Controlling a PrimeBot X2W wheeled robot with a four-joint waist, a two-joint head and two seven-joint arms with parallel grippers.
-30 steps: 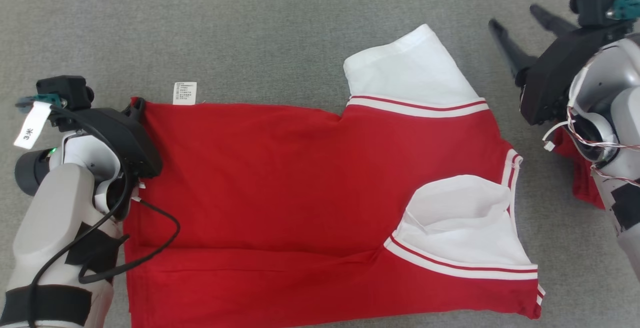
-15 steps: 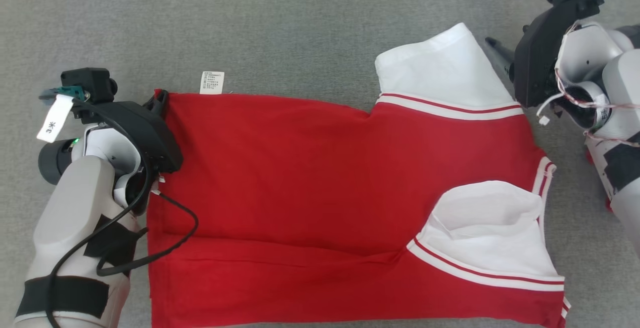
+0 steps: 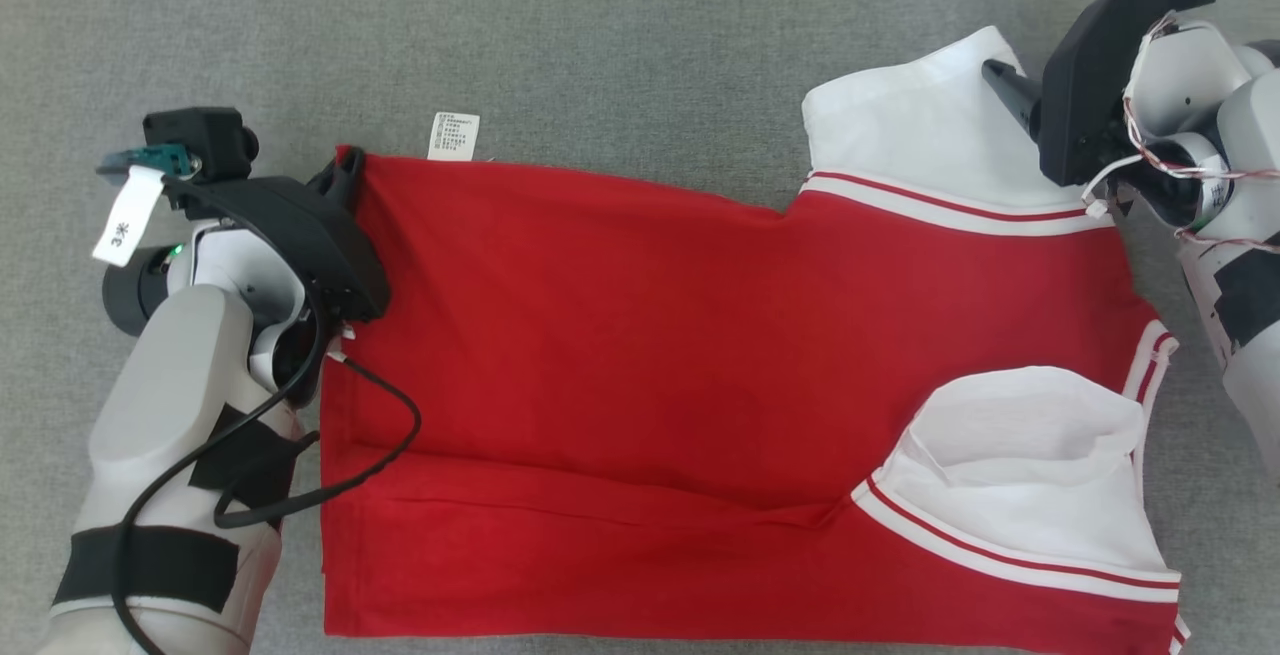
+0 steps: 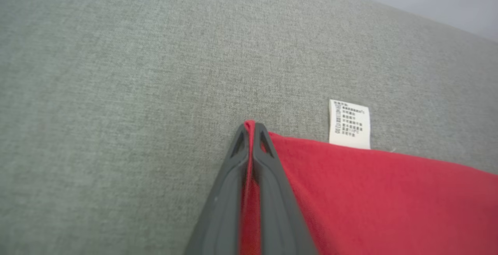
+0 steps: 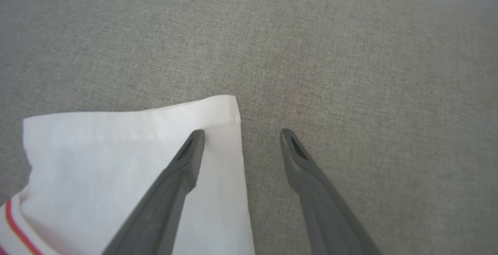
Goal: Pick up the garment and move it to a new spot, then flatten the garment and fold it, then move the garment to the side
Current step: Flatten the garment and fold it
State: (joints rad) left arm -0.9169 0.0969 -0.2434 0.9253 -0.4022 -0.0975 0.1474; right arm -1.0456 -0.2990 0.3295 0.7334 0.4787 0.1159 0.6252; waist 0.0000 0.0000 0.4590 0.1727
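Relative to the garment (image 3: 640, 335), the right tool (image 5: 242, 133) has closed in from well apart to a position over the outer corner of the far sleeve (image 3: 900, 135). The wider shift of the head view is camera motion, not garment motion

1. Desk (image 3: 600, 35): grey fabric surface that carries the garment
2. Garment: red shirt with white sleeves, spread across the middle of the desk, hem toward the robot's left and shoulders toward its right. The body lies mostly flat, with one long shallow crease along the near part
3. Near sleeve (image 3: 1020, 465): turned in on the red body, cuff puckered open
4. Far sleeve: lies flat on the desk, pointing away from the robot
5. Left tool (image 4: 252, 130): clamped on the far hem corner, red cloth pinched between its fingers
6. Right tool: fingers spread wide, holding nothing, with one finger over the sleeve corner and the other over bare desk
7. Care label (image 3: 454, 135): on the desk at the far edge, near the left tool

Status, as judged: pick-up and relocation complete, flattening in progress. The fold and the move to the side are still to be done
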